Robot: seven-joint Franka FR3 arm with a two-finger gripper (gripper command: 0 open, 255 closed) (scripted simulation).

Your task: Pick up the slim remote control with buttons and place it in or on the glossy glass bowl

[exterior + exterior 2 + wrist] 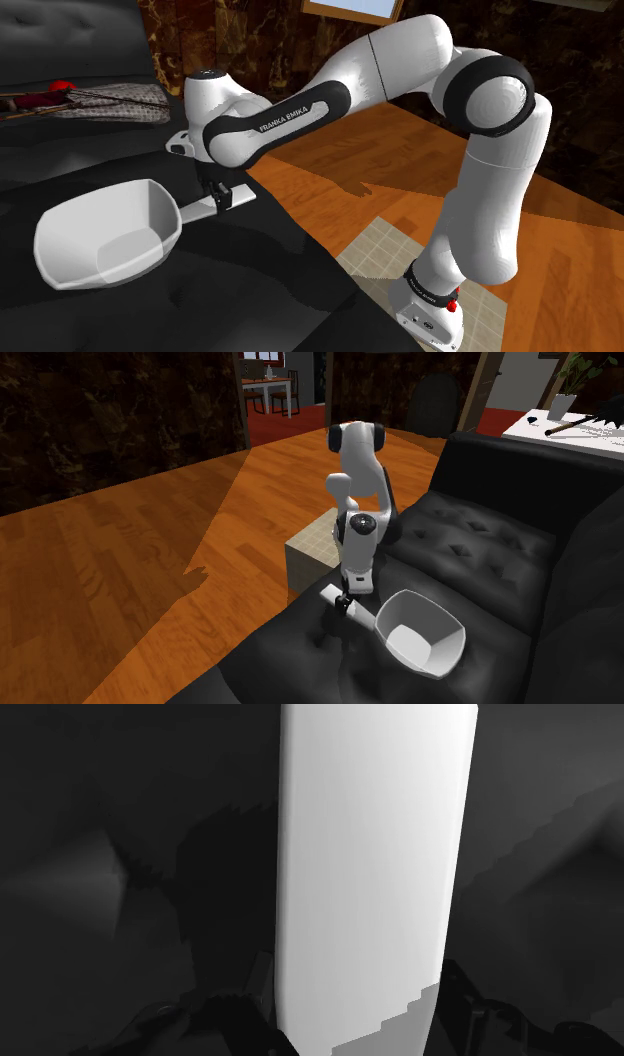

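White and plain, the slim flat remote control (197,208) lies level at the seat of the black tufted sofa (250,290). Whether it rests on the cushion or is just clear of it cannot be determined. The all-black two-finger gripper (218,195) points straight down over it, with its fingers (245,1016) clamped against both long edges near the middle. One end of the remote is just beside the rim of the pale grey glossy bowl (70,250), which stands upright on the same seat.
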